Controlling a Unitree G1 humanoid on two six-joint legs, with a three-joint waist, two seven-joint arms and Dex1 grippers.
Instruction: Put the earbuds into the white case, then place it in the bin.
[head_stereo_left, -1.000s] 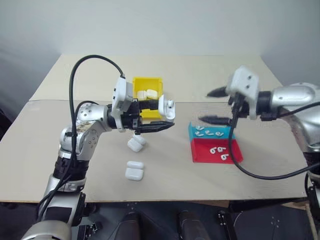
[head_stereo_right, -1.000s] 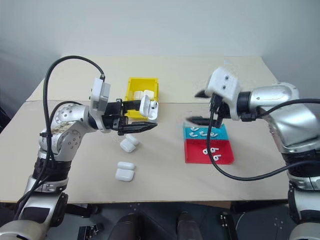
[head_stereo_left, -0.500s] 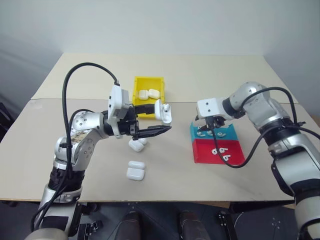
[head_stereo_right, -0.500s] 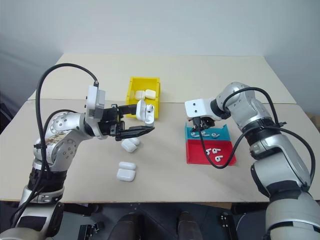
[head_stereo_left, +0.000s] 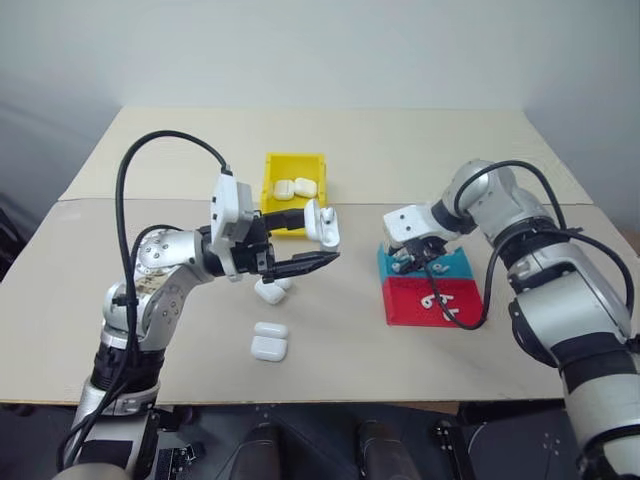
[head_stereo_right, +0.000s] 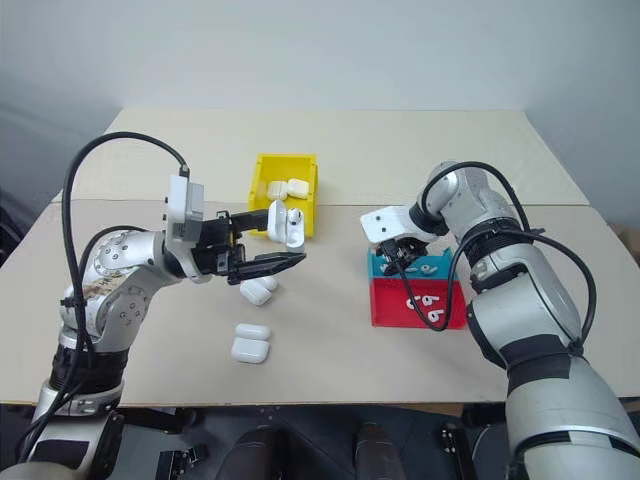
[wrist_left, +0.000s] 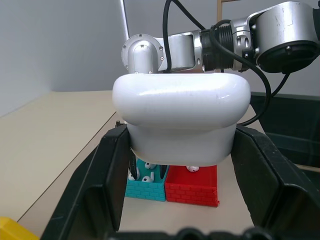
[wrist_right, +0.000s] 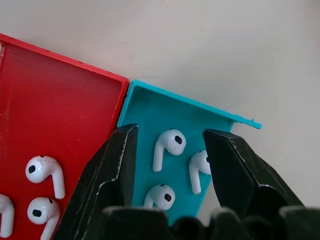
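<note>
Swinging down from mid-air over the past second, the right gripper (wrist_right: 170, 165) is now pointing into the teal tray (wrist_right: 150, 107), its black jaws partly open and straddling one of the earbuds (wrist_right: 167, 145) without closing on it. Two more earbuds are lying just beside that one in the teal tray, and others are sitting in the red tray (wrist_right: 55, 95) that is touching the teal one's side. Across the table (head_stereo_left: 420, 150), the left gripper (head_stereo_left: 300, 245) is staying almost where it was, raised above the surface and pointing toward the robot's right, its fingers (wrist_left: 107, 175) clamped on the white case (head_stereo_left: 322, 224), which it is holding upright with the lid flipped open. Behind that case, the yellow bin (head_stereo_left: 276, 166) is standing toward the far middle of the table with two closed cases (head_stereo_left: 296, 187) inside it. Two more cases (head_stereo_left: 270, 342) are lying open on the table below the left gripper, well apart from the trays.
</note>
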